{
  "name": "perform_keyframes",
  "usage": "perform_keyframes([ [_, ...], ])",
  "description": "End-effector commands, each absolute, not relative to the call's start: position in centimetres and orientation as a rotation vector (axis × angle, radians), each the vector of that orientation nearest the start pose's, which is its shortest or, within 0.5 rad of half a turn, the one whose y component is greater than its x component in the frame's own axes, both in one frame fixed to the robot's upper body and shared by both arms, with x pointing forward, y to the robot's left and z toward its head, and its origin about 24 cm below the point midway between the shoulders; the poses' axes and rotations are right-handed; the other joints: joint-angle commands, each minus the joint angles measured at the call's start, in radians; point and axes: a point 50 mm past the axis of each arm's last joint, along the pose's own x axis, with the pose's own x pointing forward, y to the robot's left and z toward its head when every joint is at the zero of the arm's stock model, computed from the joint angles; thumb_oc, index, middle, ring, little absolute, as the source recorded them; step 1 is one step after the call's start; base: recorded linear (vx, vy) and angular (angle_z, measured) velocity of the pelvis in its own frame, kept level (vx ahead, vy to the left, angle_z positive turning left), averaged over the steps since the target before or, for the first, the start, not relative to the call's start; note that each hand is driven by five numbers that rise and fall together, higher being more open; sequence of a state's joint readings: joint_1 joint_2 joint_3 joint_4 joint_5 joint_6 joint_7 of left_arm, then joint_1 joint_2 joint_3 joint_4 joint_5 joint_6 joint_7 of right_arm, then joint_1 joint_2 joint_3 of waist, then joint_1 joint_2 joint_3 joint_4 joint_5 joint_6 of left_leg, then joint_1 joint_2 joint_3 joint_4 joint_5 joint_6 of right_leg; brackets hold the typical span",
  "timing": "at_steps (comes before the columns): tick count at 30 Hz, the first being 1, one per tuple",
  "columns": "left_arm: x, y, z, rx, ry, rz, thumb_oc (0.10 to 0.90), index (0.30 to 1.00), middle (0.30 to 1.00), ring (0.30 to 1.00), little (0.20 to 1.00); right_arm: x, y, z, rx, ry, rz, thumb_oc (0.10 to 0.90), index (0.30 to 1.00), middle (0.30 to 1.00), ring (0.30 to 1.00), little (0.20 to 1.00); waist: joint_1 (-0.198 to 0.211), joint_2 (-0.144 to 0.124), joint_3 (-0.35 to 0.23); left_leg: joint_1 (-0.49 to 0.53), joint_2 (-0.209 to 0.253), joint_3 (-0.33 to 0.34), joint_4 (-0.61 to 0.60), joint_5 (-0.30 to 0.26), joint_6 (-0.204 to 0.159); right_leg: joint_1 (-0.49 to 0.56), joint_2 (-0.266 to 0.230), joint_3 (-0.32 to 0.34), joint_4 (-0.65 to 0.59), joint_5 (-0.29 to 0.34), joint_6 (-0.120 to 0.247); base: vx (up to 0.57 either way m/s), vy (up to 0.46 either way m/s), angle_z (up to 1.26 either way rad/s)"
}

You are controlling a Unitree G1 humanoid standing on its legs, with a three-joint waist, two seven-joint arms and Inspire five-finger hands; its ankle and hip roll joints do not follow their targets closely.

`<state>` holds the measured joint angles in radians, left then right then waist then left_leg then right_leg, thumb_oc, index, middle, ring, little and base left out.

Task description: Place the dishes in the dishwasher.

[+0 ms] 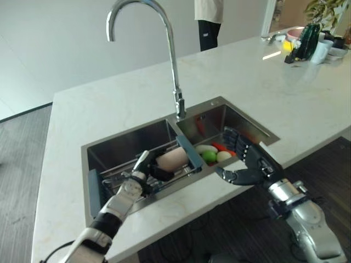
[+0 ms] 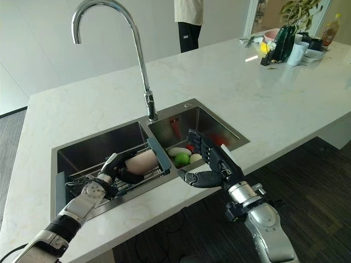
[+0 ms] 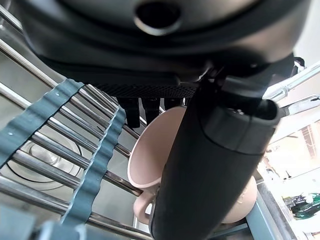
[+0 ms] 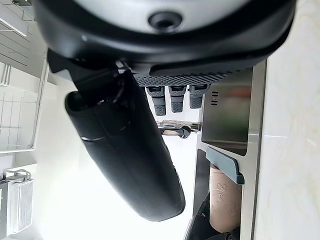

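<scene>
Your left hand curls round the pink mug lying on the sink rack, right hand spread open at the sink's near right edge: a thin pinch could let the mug roll off.

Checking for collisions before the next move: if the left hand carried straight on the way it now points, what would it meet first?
Most likely the pink cup lying on the sink's drying rack: the left hand points along the rack and its fingers already sit right at the cup. Whether they touch is unclear.
</scene>
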<state>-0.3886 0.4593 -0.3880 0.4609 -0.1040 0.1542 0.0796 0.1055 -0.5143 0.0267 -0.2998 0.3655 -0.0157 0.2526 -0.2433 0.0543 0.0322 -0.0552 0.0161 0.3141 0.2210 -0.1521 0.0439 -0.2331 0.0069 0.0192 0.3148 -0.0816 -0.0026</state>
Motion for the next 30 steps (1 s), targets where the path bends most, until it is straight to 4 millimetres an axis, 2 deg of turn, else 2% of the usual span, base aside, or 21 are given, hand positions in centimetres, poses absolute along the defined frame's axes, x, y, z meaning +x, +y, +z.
perform_keyframes([
  [1,34.1,17.3,9.0,0.499,-0.049,-0.106,0.4,0.3,0.3,0.3,0.3,23.6,-18.9,14.4,-0.13,-0.41,0.389,0.8,0.9,0.9,0.9,0.9,-0.013,0.005,-0.054,-0.031,0.036,-0.024,0.079,-0.09,-0.027,0.045,-0.021,-0.027,-0.015,-0.076,0.109,0.0,0.0,0.0],
  [5,33.8,16.9,9.9,0.496,-0.111,-0.12,0.4,0.3,0.3,0.3,0.3,23.5,-18.7,14.1,-0.132,-0.399,0.389,0.8,0.9,0.9,0.9,0.9,-0.006,0.005,-0.054,-0.034,0.033,-0.035,0.079,-0.088,-0.026,0.047,-0.02,-0.029,-0.015,-0.077,0.108,0.0,0.0,0.0],
  [10,32.9,17.7,12.0,0.464,-0.222,-0.098,0.4,0.3,0.3,0.3,0.3,23.3,-18.8,13.8,-0.134,-0.388,0.369,0.8,0.9,0.9,0.9,0.9,0.018,0.004,-0.05,-0.042,0.027,-0.06,0.079,-0.083,-0.028,0.051,-0.028,-0.04,-0.015,-0.08,0.108,0.0,0.003,0.05],
  [12,31.7,18.1,13.2,0.425,-0.29,-0.081,0.4,0.3,0.3,0.3,0.3,23.1,-18.9,13.8,-0.14,-0.388,0.348,0.8,0.9,0.9,0.9,0.9,0.039,0.003,-0.045,-0.047,0.024,-0.076,0.079,-0.079,-0.03,0.053,-0.036,-0.055,-0.015,-0.081,0.108,-0.01,0.007,0.19],
  [14,28.9,19.7,15.0,0.306,-0.419,-0.035,0.4,0.3,0.3,0.3,0.3,22.6,-19.3,13.9,-0.141,-0.401,0.305,0.8,0.9,0.9,0.9,0.9,0.084,-0.004,-0.038,-0.061,0.02,-0.108,0.079,-0.07,-0.036,0.06,-0.052,-0.088,-0.015,-0.087,0.105,-0.03,0.001,0.32],
  [17,27.6,20.3,15.4,0.264,-0.475,-0.006,0.4,0.3,0.3,0.3,0.3,22.3,-19.5,13.9,-0.142,-0.408,0.288,0.8,0.9,0.9,0.9,0.9,0.101,-0.007,-0.034,-0.065,0.02,-0.12,0.079,-0.068,-0.038,0.062,-0.058,-0.102,-0.015,-0.09,0.103,-0.02,-0.005,0.32],
  [18,26.3,20.9,15.8,0.214,-0.524,0.016,0.4,0.3,0.3,0.3,0.3,21.9,-19.8,14.0,-0.139,-0.416,0.266,0.8,0.9,0.9,0.9,0.9,0.119,-0.012,-0.031,-0.068,0.02,-0.13,0.079,-0.066,-0.041,0.066,-0.064,-0.115,-0.015,-0.093,0.101,-0.01,-0.007,0.25],
  [21,24.3,21.9,16.3,0.133,-0.609,0.06,0.4,0.3,0.3,0.3,0.3,21.5,-20.2,14.1,-0.139,-0.432,0.234,0.8,0.9,0.9,0.9,0.9,0.144,-0.021,-0.028,-0.074,0.018,-0.147,0.079,-0.062,-0.043,0.073,-0.072,-0.137,-0.015,-0.099,0.097,-0.01,-0.007,0.24],
  [26,22.0,23.2,17.3,0.106,-0.729,0.147,0.4,0.3,0.3,0.3,0.3,20.9,-20.9,14.9,-0.117,-0.496,0.173,0.8,0.9,0.9,0.9,0.9,0.184,-0.032,-0.021,-0.083,0.017,-0.173,0.079,-0.056,-0.05,0.083,-0.083,-0.17,-0.015,-0.106,0.092,0.0,-0.019,0.27],
  [30,19.8,25.0,17.7,0.08,-0.802,0.262,0.4,0.3,0.3,0.3,0.3,20.2,-21.5,15.7,-0.079,-0.579,0.12,0.8,0.9,0.9,0.9,0.9,0.221,-0.04,-0.021,-0.093,0.017,-0.197,0.079,-0.047,-0.06,0.089,-0.093,-0.202,-0.015,-0.113,0.087,0.01,-0.038,0.25],
])
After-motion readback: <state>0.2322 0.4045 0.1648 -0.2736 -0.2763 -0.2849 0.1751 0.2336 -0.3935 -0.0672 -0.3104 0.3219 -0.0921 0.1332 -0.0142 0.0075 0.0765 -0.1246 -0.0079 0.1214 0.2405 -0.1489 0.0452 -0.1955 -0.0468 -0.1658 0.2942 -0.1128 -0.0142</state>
